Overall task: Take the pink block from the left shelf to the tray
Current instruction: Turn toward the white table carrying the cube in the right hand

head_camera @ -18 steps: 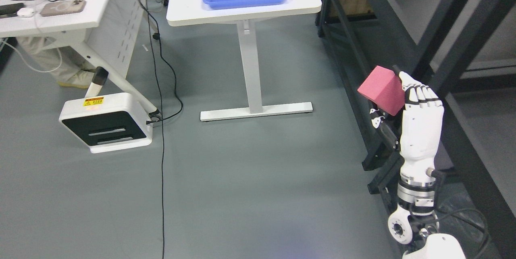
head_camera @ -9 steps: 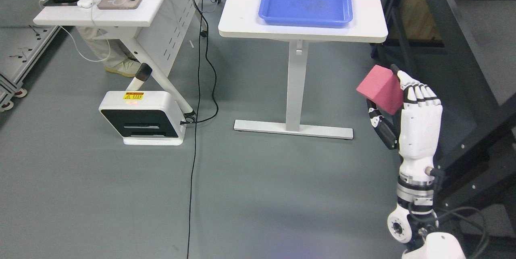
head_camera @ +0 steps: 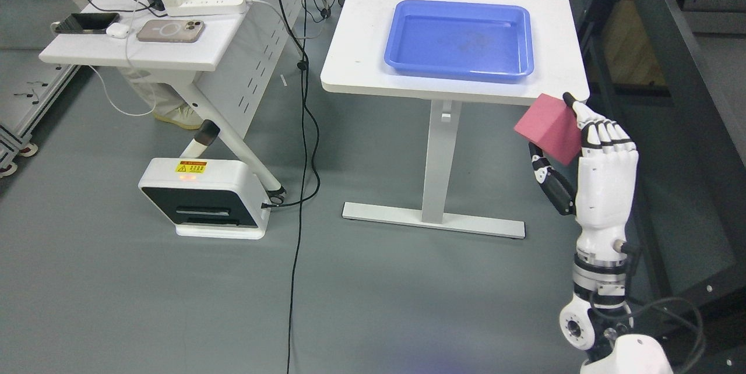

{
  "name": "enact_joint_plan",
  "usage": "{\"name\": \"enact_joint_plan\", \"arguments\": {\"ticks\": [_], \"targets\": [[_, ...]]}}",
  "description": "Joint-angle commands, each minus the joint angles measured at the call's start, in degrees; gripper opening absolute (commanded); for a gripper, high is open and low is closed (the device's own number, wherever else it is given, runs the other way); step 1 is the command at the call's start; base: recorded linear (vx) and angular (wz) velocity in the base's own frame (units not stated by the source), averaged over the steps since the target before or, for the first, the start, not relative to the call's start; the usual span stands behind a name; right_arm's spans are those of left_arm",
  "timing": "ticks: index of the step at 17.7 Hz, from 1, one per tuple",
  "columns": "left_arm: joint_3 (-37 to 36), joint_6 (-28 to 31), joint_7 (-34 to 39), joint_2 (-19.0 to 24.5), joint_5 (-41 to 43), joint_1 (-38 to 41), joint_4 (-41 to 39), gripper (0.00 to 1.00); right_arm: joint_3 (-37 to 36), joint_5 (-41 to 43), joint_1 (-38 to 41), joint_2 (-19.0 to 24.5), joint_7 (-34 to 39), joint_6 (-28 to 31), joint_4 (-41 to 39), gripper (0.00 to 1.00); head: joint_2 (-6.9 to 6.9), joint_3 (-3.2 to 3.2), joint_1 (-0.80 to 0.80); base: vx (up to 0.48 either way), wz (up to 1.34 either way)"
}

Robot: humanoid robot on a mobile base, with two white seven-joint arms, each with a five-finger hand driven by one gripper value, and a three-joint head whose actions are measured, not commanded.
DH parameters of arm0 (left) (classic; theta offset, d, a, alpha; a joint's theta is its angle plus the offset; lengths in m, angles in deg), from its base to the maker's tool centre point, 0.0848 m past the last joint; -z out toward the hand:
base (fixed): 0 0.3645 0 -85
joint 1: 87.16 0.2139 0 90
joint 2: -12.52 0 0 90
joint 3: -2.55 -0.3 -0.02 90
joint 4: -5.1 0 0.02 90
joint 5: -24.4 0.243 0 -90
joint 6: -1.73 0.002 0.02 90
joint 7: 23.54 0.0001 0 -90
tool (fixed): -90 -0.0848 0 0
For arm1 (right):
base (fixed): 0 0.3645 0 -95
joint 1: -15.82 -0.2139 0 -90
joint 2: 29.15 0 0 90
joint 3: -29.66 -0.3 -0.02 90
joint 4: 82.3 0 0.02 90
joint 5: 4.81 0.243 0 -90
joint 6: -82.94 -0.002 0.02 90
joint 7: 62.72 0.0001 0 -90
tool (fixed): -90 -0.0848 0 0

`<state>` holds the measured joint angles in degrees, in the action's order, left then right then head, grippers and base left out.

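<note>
Where the white jointed right arm rises from the lower right corner, the right hand [head_camera: 603,182] stands upright with its back to the camera, fingers [head_camera: 606,135] curled over the top of a pink foam-like block [head_camera: 548,129] and the dark thumb under it, so the block is pinched and held in the air, tilted on one corner. Beneath lies the grey smooth floor [head_camera: 373,304]. At left on the floor sits a white box-shaped unit with a black front panel and a yellow warning label [head_camera: 201,199], a black cable [head_camera: 300,217] running past it. Farther back stands a white rectangular table on a single white pedestal leg [head_camera: 361,59]; the block hangs just below and in front of this table's near right corner, apart from it. On the tabletop rests a shallow blue plastic tray [head_camera: 396,59], nothing in it. At left a second white desk [head_camera: 175,56] carries a white power strip [head_camera: 201,1], a beige phone [head_camera: 171,30], a dark phone [head_camera: 86,22] and a small white earbud case [head_camera: 118,30]. Along the right edge runs a dark metal shelf frame [head_camera: 688,71].
</note>
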<state>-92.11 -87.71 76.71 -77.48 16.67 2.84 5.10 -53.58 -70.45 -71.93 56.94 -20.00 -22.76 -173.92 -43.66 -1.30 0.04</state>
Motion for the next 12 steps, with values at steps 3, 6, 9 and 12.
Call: {"name": "enact_joint_plan", "arguments": {"ticks": [3,6,9,12], "targets": [[0.00,-0.03,0.03,1.00,0.00,-1.75,-1.00,1.00,0.35,-0.19,0.03,-0.04,0.16,-0.73,0.13,0.04,0.00,0.00,0.00,0.288,-0.01],[0.00,-0.03,0.03,1.00,0.00,-1.75,-1.00,1.00,2.46,-2.73,0.21,0.04,1.65,-2.06,0.22,0.04,0.00,0.00,0.00,0.253,-0.05],[0.00,-0.03,0.03,1.00,0.00,-1.67,-1.00,1.00,2.99,-4.67,0.38,0.48,5.25,-2.06,0.66,0.04,0.00,0.00,0.00,0.255,-0.04],[0.00,-0.03,0.03,1.00,0.00,-1.75,-1.00,1.00,3.43,-5.02,0.30,0.83,9.73,-1.97,1.01,0.05,0.00,0.00,0.00,0.248,0.00]]}}
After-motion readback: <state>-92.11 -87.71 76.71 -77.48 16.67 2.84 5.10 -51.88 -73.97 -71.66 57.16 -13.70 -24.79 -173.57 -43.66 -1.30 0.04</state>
